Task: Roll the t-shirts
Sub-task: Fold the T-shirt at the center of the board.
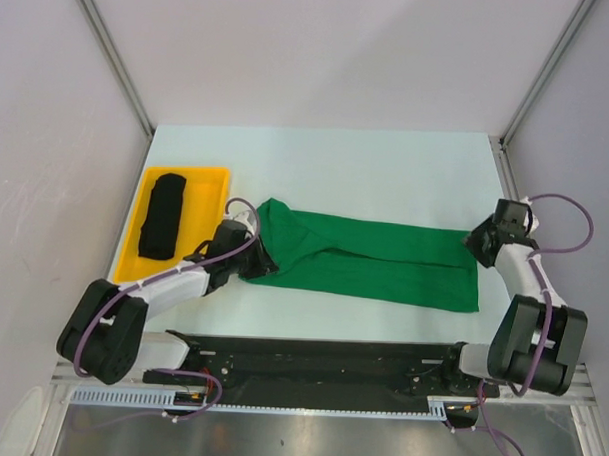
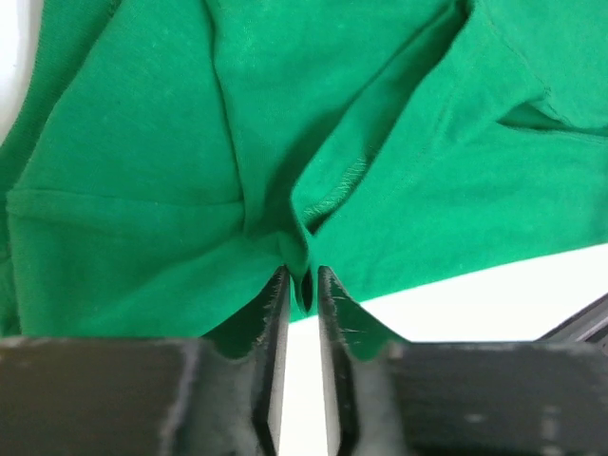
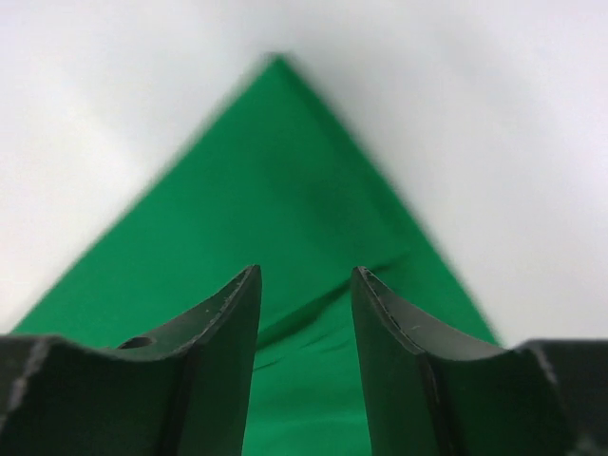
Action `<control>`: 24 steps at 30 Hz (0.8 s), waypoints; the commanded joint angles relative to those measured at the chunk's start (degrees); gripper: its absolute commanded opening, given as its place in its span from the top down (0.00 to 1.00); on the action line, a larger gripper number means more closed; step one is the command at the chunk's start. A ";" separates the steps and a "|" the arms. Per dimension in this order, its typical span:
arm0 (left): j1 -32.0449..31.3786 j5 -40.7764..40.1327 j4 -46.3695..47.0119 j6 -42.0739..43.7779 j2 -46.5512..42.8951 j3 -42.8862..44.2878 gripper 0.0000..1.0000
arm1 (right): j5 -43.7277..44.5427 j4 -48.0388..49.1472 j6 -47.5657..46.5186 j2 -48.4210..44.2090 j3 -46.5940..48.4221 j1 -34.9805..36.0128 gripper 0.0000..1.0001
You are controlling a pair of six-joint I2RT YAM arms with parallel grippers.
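- The green t-shirt point(image 1: 383, 261) lies folded into a long band across the middle of the pale tabletop point(image 1: 367, 165), running from left to right and sloping a little toward the near edge on the right.
- The left end effector point(image 2: 304, 277) sits at the band's left end. Its jaws stand a thin slit apart, and a pucker of green cloth is gathered between the tips. From here I cannot tell whether that fold is truly pinched or just resting there.
- The right end effector point(image 3: 306, 275) is at the band's right end, released. Its jaws are well apart with nothing between them, above a pointed corner of green cloth.
- The black t-shirt point(image 1: 165, 215) is rolled into a neat log. It lies in a yellow tray point(image 1: 201, 170) at the left of the tabletop, apart from the green one.
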 commanded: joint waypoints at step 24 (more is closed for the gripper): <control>-0.39 -4.08 -11.50 5.60 3.55 14.21 0.70 | 15.25 10.13 -10.00 35.83 37.90 58.63 0.40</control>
